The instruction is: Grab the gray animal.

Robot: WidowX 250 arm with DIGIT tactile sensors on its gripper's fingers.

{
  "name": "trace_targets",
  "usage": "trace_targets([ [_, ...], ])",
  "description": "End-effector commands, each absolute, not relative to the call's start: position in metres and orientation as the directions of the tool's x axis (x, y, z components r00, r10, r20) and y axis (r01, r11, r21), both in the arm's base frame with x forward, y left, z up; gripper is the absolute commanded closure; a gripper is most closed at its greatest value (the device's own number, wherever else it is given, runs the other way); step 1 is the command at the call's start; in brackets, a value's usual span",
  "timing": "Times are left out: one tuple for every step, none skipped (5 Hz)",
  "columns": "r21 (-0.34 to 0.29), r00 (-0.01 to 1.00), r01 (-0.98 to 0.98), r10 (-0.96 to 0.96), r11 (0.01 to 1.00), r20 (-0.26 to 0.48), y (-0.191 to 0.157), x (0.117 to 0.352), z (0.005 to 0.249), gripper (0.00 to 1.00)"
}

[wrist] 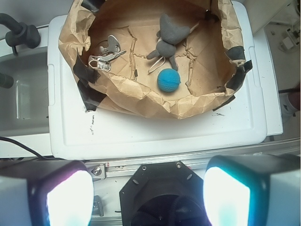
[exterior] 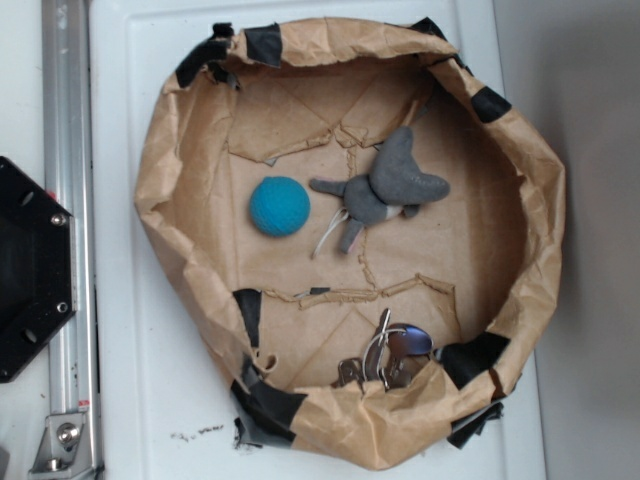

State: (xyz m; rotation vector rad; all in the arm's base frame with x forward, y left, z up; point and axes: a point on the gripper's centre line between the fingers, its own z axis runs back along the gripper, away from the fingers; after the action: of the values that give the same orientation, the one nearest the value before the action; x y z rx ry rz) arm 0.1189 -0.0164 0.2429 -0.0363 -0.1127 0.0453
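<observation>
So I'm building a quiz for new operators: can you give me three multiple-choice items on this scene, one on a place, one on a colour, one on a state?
1. Where do the keys lie?
A. on the ball
B. by the paper bowl's wall
C. outside the bowl

2. What colour is the ball?
A. red
B. yellow
C. teal

3. How does the hand stand?
A. open, holding nothing
B. shut on the gray animal
C. shut on the ball

Answers: B, they sit against the wall; C, plainly teal; A, its fingers are spread, away from the bowl.
</observation>
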Motion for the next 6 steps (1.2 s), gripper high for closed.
trace_targets([
  [-0.039,0.993,-0.043,0.047,0.998,0.112,-0.016,0.119,0.243,0.0],
  [0.113,0.993,-0.006,-0.007,0.994,0.119,-0.01,0.157,0.2,0.0],
  [0.105,0.983,-0.01,-0.009,0.994,0.181,-0.01,0.2,0.173,0.0],
  [0.068,0.962,-0.079,0.058,0.995,0.267,0.004,0.235,0.147,0.0],
  [0.073,0.964,-0.105,0.084,0.992,0.251,0.02,0.253,0.116,0.0],
  [0.075,0.955,-0.153,0.128,0.985,0.269,0.035,0.271,0.099,0.0],
])
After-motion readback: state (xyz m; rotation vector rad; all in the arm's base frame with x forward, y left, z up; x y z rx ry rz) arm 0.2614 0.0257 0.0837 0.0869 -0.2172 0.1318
